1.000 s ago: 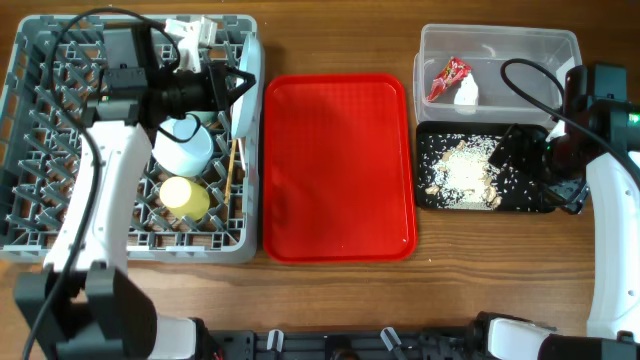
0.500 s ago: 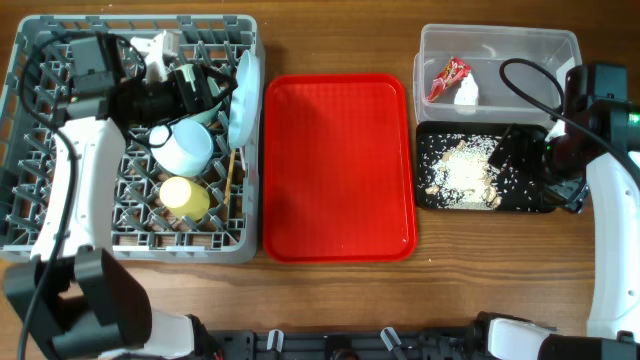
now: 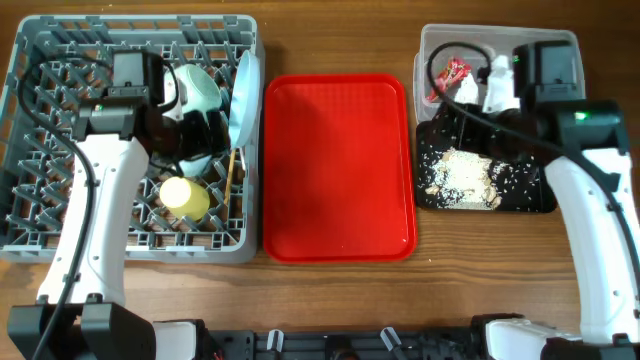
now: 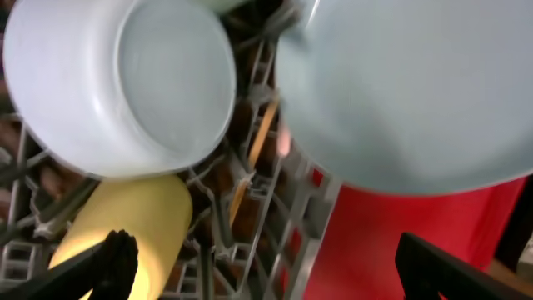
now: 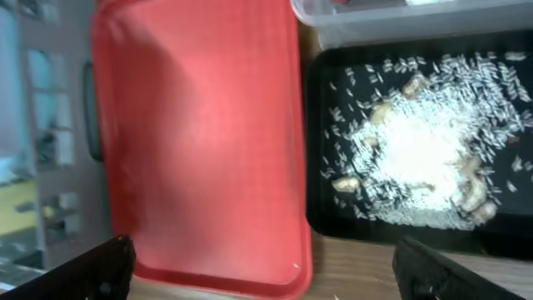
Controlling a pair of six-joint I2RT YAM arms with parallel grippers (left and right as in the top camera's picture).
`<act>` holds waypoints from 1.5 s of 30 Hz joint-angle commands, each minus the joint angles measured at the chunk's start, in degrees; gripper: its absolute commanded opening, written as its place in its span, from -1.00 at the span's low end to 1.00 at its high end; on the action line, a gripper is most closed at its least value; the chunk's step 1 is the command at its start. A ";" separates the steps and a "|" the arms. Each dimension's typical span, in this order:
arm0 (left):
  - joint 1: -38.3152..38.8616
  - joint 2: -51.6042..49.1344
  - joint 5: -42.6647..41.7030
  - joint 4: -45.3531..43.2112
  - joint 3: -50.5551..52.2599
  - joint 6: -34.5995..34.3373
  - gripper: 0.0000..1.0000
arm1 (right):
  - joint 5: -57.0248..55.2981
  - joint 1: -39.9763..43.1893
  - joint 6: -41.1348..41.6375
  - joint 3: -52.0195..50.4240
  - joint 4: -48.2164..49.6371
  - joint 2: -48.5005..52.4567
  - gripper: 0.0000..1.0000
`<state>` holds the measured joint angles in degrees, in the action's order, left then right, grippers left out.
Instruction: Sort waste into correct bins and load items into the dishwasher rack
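Note:
The grey dishwasher rack (image 3: 40, 200) holds a mint plate (image 3: 241, 95) standing on edge at its right side. It also holds a mint bowl (image 3: 197, 88), a second bowl (image 4: 125, 83) lying on its side, a yellow cup (image 3: 185, 197) and chopsticks (image 3: 232, 172). My left gripper (image 3: 205, 135) hovers open over the bowls, holding nothing. In the left wrist view the plate (image 4: 408, 92) and the cup (image 4: 125, 225) lie beyond the gripper (image 4: 266, 267). The clear tub (image 3: 560, 45) holds the red wrapper (image 3: 452, 72). Rice scraps (image 3: 465, 175) lie in the black tray (image 3: 535, 200). My right gripper (image 3: 455, 115) hangs open above both bins.
The red serving tray (image 3: 340, 165) lies bare between the rack and the bins. In the right wrist view it (image 5: 191, 125) fills the left, with the black tray (image 5: 333, 83) and rice (image 5: 416, 150) on the right. Bare wooden table lies in front.
My left gripper opened, let go of the plate at the rack's right side and drew back over the bowls. My right arm swung from the table's right edge up over the bins.

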<state>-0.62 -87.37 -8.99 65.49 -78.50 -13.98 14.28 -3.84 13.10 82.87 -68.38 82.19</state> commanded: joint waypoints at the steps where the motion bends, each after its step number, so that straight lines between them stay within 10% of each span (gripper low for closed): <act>1: 0.26 0.37 2.23 5.53 -0.26 -1.86 1.00 | -4.66 -0.28 -1.09 0.07 -3.02 2.69 0.99; 9: 1.99 9.07 2.01 4.90 7.80 0.24 1.00 | -5.79 -0.28 0.76 -9.66 3.08 -9.33 0.99; 24: 8.09 54.97 2.05 -7.76 25.46 1.55 1.00 | -12.15 -0.28 0.42 -26.36 14.32 -45.62 0.99; 45: 8.09 55.56 2.05 -2.84 25.46 1.55 1.00 | -15.74 -0.55 -0.02 -27.12 14.36 -45.97 1.00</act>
<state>7.14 -31.97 -7.27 62.78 -53.71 -13.63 1.85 -3.99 13.34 56.38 -54.11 37.54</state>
